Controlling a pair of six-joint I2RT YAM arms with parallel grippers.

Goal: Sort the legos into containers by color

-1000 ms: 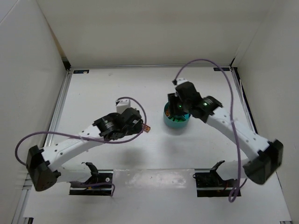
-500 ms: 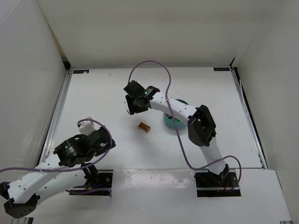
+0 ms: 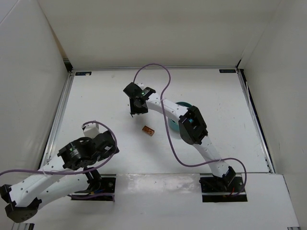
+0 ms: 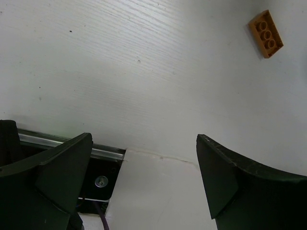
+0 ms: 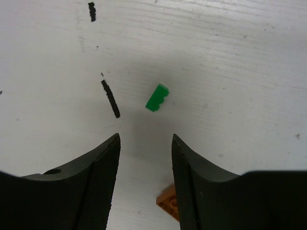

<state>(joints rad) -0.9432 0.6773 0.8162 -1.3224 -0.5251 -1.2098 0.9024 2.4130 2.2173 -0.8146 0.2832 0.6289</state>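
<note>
An orange lego [image 3: 148, 130] lies on the table between the arms; it also shows in the left wrist view [image 4: 265, 34] and at the bottom of the right wrist view [image 5: 167, 204]. A small green lego [image 5: 157, 97] lies on the table just beyond my right gripper [image 5: 145, 139], which is open and empty above it. In the top view my right gripper [image 3: 136, 109] reaches left of the teal bowl [image 3: 174, 126], which the right arm mostly hides. My left gripper [image 4: 144, 140] is open and empty near the table's front edge, also in the top view [image 3: 111, 147].
Black marks [image 5: 110, 98] are on the table left of the green lego. A metal rail [image 4: 72, 143] and a white front plate [image 4: 158, 191] lie under the left gripper. White walls enclose the table on three sides.
My left arm pulled back from the orange lego to the near left. My right arm swung from above the bowl to the table left of it.
</note>
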